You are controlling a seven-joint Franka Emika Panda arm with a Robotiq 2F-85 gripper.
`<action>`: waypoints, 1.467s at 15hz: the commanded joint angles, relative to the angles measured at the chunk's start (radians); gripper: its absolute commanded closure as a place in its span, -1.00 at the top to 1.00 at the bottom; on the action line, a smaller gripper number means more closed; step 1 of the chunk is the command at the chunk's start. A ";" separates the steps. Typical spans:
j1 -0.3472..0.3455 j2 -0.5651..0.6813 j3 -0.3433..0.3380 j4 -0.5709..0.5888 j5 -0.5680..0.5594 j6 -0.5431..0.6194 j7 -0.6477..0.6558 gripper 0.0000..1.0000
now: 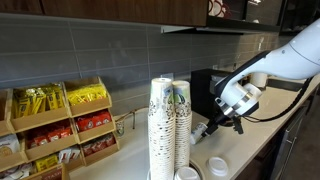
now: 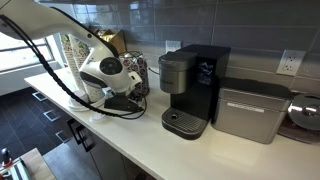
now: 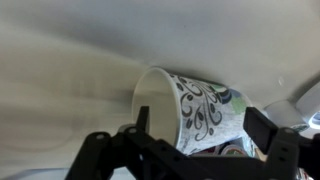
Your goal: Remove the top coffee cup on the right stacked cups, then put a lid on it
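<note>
In the wrist view my gripper (image 3: 198, 120) is open around a single coffee cup (image 3: 205, 100), a white paper cup with dark speckled print. The cup lies tilted between the two fingers, its open mouth towards the left finger. In an exterior view the gripper (image 1: 206, 130) hangs above the counter, between the right stacked cups (image 1: 181, 120) with the green emblem and the coffee machine (image 1: 210, 88). The cup shows there. A white lid (image 1: 217, 165) lies on the counter below the gripper. In the other exterior view the gripper (image 2: 127, 100) is mostly hidden by the arm.
The twin cup stack (image 1: 160, 125) stands beside the right one, with another lid-like disc (image 1: 188, 174) at its foot. A wooden snack shelf (image 1: 60, 125) is further along. The black coffee machine (image 2: 190, 90) and a silver appliance (image 2: 250, 110) stand against the wall.
</note>
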 commanded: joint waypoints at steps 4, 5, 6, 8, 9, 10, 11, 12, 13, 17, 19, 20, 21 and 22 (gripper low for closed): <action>-0.146 0.029 0.088 0.024 0.025 -0.092 -0.051 -0.20; -0.159 0.019 0.099 0.018 0.013 -0.084 -0.043 -0.37; -0.183 0.007 0.119 0.012 0.007 -0.078 -0.042 -0.50; -0.218 -0.015 0.148 0.001 -0.009 -0.069 -0.042 -0.74; -0.230 -0.024 0.160 -0.005 -0.023 -0.063 -0.034 -0.81; -0.239 -0.033 0.170 -0.010 -0.036 -0.059 -0.027 -0.87; -0.246 -0.042 0.180 -0.013 -0.049 -0.055 -0.021 -0.92; -0.249 -0.056 0.191 -0.020 -0.066 -0.048 -0.015 -0.98; -0.253 -0.068 0.199 -0.024 -0.084 -0.045 -0.011 -0.85; -0.260 -0.119 0.223 -0.050 -0.214 -0.018 0.049 -0.82; -0.258 -0.143 0.236 -0.070 -0.318 0.026 0.117 -0.84; -0.258 -0.154 0.243 -0.081 -0.379 0.050 0.160 -0.84; -0.243 -0.163 0.240 -0.096 -0.459 0.092 0.220 -0.84; -0.248 -0.172 0.250 -0.110 -0.542 0.122 0.279 -0.84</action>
